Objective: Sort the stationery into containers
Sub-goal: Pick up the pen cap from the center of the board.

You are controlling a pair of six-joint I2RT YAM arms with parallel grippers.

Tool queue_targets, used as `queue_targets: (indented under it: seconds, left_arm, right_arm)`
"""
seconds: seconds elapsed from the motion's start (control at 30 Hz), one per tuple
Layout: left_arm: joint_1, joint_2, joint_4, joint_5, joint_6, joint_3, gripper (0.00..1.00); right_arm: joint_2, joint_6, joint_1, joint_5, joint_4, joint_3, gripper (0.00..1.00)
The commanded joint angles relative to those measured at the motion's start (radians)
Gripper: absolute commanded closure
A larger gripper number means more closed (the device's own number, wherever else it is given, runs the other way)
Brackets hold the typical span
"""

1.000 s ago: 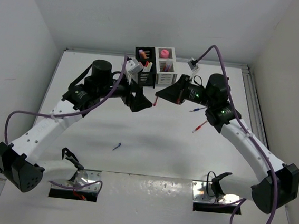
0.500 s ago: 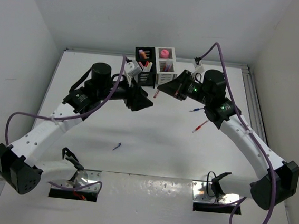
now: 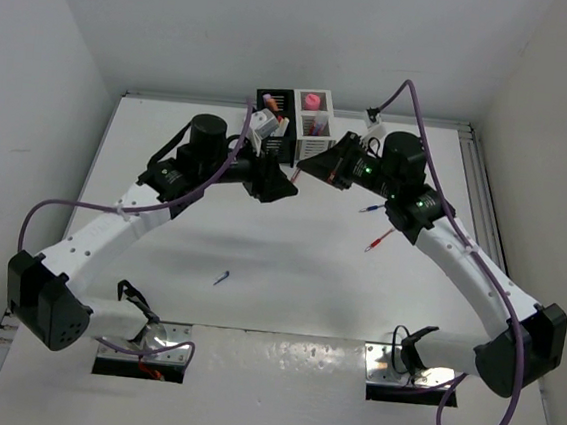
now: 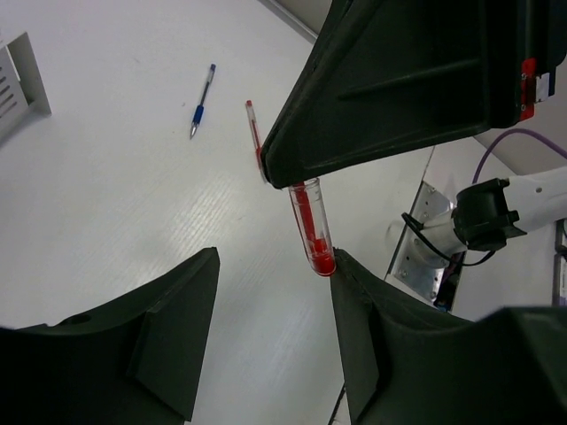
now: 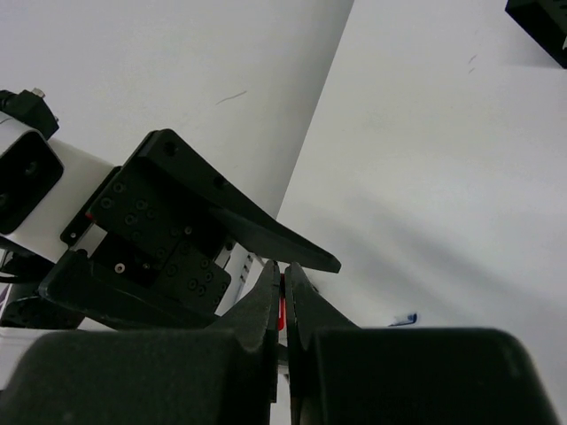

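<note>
My right gripper is shut on a red pen, held just in front of the joined black container and white container. A sliver of that pen shows between its fingers in the right wrist view. My left gripper is open and empty, right beside the right gripper. In the left wrist view its jaws stand wide apart, and the pen's end hangs close to the right finger. Both containers hold several items, among them a pink piece.
A blue pen and a red pen lie on the table to the right. They also show in the left wrist view, blue and red. A small blue pen lies near the front.
My right gripper has carried the red pen slightly back toward the containers. My left arm has swung right and back, bringing its open gripper next to the right one.
</note>
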Motion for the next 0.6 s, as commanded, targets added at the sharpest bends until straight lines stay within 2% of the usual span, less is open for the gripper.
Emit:
queue_targets:
  seconds: [0.0, 0.1, 0.4, 0.57]
  left_arm:
    - [-0.003, 0.0, 0.057, 0.017, -0.035, 0.054, 0.41]
    - [-0.006, 0.004, 0.063, 0.018, -0.04, 0.062, 0.45]
    - [-0.008, 0.023, 0.079, 0.009, -0.052, 0.064, 0.68]
    - [-0.008, 0.033, 0.082, -0.006, -0.062, 0.071, 0.65]
  right_arm:
    - [0.008, -0.031, 0.009, 0.02, 0.035, 0.059, 1.0]
    - [0.012, -0.039, 0.012, 0.032, 0.029, 0.065, 1.0]
    - [0.012, -0.079, 0.027, 0.038, 0.024, 0.079, 1.0]
    - [0.009, -0.12, 0.038, 0.063, 0.002, 0.082, 1.0]
